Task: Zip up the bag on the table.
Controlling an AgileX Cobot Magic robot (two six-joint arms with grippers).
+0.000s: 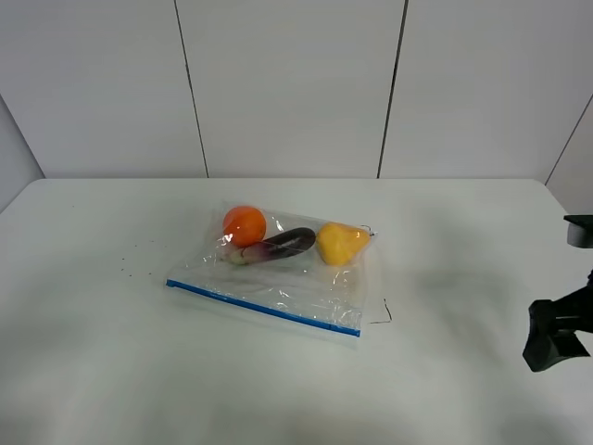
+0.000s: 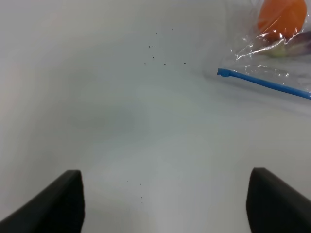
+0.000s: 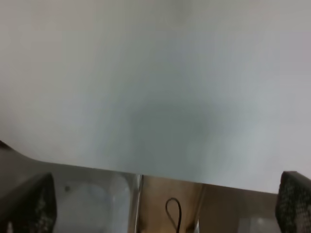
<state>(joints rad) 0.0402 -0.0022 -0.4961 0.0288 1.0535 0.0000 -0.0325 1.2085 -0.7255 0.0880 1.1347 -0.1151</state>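
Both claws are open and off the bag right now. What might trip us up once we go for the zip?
1. The bag lies loose on the smooth table; pushing along the blue zip strip with one claw may just slide it.
2. The orange, eggplant and pear bulge the plastic and might roll, pulling the zip open.
3. The right claw hangs off the table's edge, far from the bag.

Bag (image 1: 278,278) mid-table (image 1: 93,352)
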